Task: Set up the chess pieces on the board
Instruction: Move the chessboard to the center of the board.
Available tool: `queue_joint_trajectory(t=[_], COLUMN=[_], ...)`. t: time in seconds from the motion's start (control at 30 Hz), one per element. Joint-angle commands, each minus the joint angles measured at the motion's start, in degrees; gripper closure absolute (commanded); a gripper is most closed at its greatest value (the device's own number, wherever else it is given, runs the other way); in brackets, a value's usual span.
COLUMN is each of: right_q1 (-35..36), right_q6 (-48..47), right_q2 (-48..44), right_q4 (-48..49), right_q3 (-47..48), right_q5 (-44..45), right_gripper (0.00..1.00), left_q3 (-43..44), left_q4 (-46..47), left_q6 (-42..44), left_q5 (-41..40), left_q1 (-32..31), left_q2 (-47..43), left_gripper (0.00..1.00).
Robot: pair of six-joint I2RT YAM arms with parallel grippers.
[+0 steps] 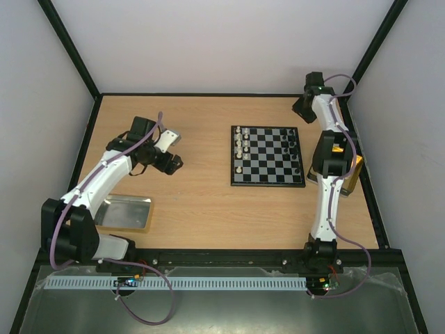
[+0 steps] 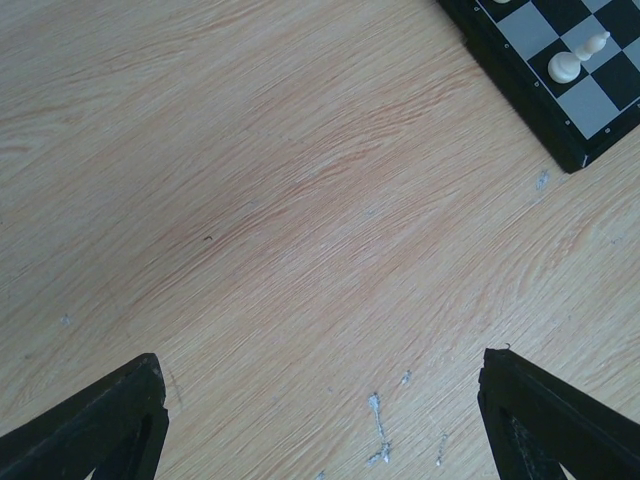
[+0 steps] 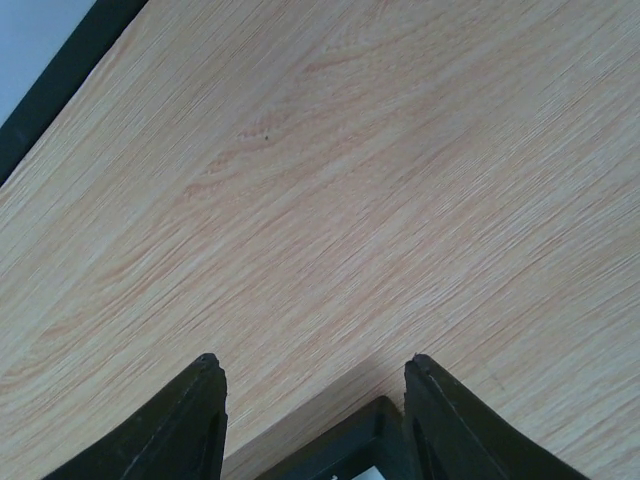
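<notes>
The board (image 1: 268, 156) lies mid-table, black and white checks in a dark border. Several white chess pieces (image 1: 240, 145) stand along its left columns and several black ones (image 1: 292, 147) along its right columns. My left gripper (image 1: 171, 161) hovers over bare wood left of the board; in the left wrist view it (image 2: 325, 400) is open and empty, with the board's corner (image 2: 560, 140) and two white pieces (image 2: 565, 66) at the top right. My right gripper (image 1: 302, 106) is beyond the board's far right corner; it (image 3: 312, 375) is open and empty above the board's corner (image 3: 345, 455).
A silver tray (image 1: 125, 212) lies near the left arm's base. A gold tray (image 1: 353, 170) sits at the right edge, partly hidden behind the right arm. Black frame rails and walls bound the table. Small pale smears (image 2: 378, 430) mark the wood.
</notes>
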Motion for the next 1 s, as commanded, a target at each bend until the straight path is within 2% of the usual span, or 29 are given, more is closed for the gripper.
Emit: queue_joint_trajectory(t=[0.0, 0.33, 0.97], right_q1=[-0.92, -0.93, 0.18], right_q6=[-1.89, -3.53, -5.33], right_q2=[2.06, 5.62, 5.66], right_q4=[-2.20, -2.87, -5.25], right_q3=[2.80, 2.65, -0.24], right_q5=[-0.32, -1.52, -1.59], right_gripper=[0.53, 0.54, 0.57], left_q3=[-0.64, -0.04, 0.05], left_q4=[0.54, 0.43, 0.56], left_q6=[-0.74, -1.07, -1.35], left_q5=[1.15, 0.56, 1.42], left_q1=[0.29, 0.39, 1.53], left_q2=[0.94, 1.12, 0.33], left_gripper=[0.15, 0.14, 0.14])
